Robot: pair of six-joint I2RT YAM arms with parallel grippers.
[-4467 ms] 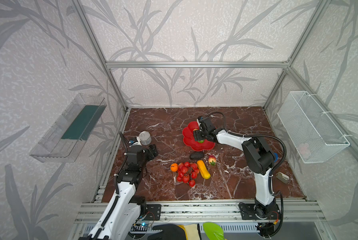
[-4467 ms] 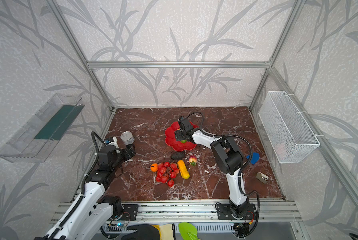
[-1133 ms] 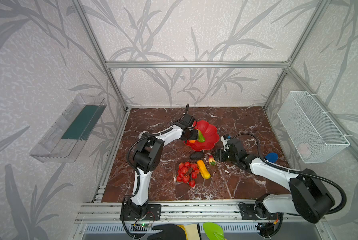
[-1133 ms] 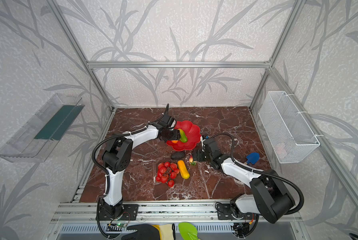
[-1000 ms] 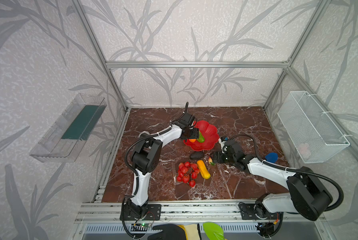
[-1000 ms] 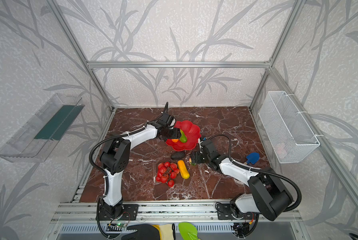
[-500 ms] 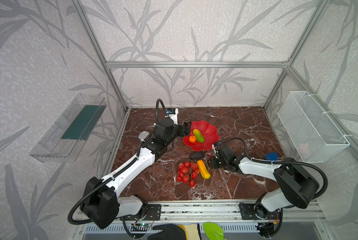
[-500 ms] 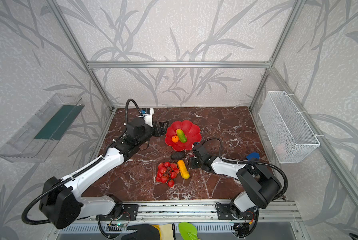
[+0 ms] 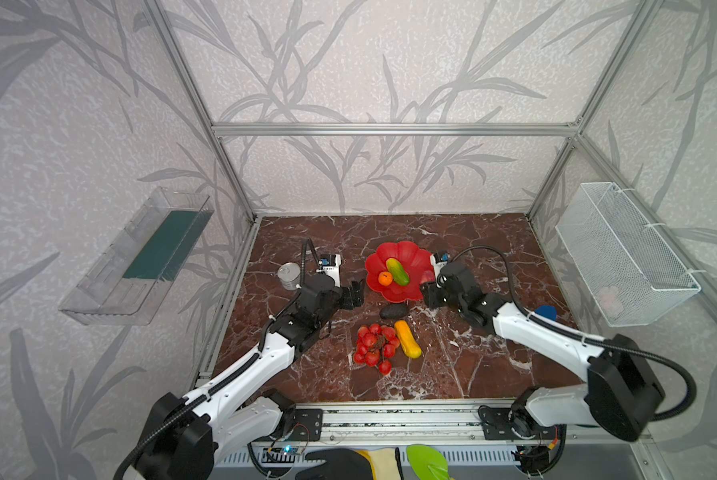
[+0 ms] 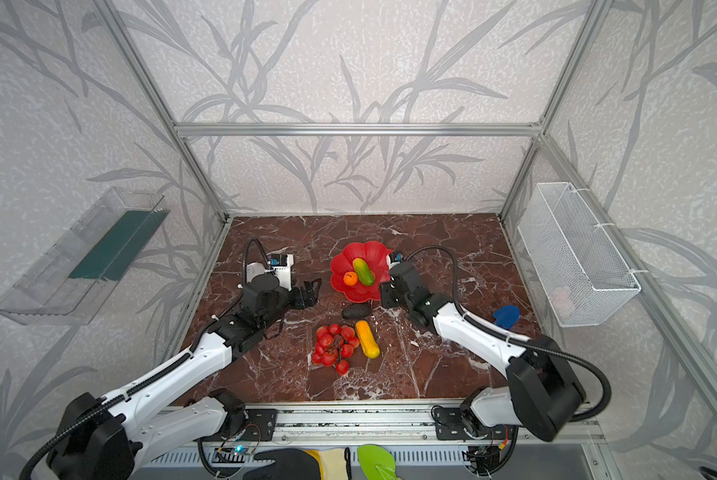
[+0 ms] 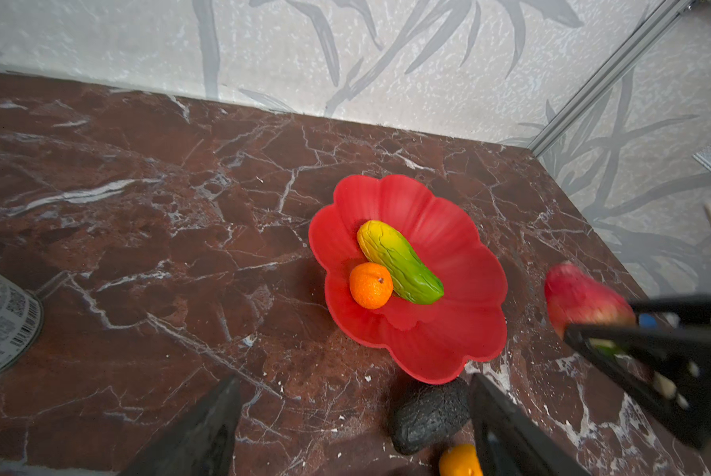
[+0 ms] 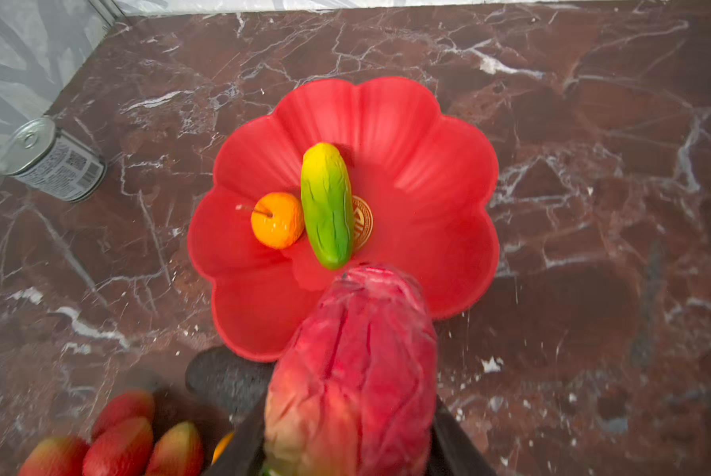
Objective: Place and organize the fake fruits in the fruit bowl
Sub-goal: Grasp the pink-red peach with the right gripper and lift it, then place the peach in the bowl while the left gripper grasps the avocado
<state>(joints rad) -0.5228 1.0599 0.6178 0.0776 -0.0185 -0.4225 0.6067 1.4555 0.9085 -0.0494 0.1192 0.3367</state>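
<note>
Right claw point(image 12: 345, 445): pinching the small red-pink berry point(image 12: 354, 371). The jaws press against both sides of its lower half, and its upper half stands clear of the fingertips. In both top views this claw point(image 9: 428, 291) sits at the right-near rim of the fruit bowl point(image 9: 394, 249). From the left wrist camera the berry point(image 11: 580, 296) appears just beside the bowl, outside its rim.

Left claw point(image 9: 356, 294): spread, with nothing between the jaws. It is positioned left of the bowl, apart from it, with the fingertips directed toward it.

Bowl contents:
- Green-yellow oblong point(image 9: 398, 272), lying across the centre and partly covering the gold emblem point(image 12: 362, 222).
- Orange ball point(image 9: 385, 278), touching the left side of the oblong.

Items on the surface point(image 9: 473, 365), outside the bowl:
- Dark avocado-like lump point(image 9: 393, 311), just beside the near rim of the bowl.
- Bunch of red balls point(image 9: 373, 343), nearer than the lump.
- Yellow-orange oblong point(image 9: 407, 338), touching the right side of the bunch.

A silver tin can point(image 9: 288, 275) stands upright at the left side of the surface, left of the left claw and well apart from the fruits.
</note>
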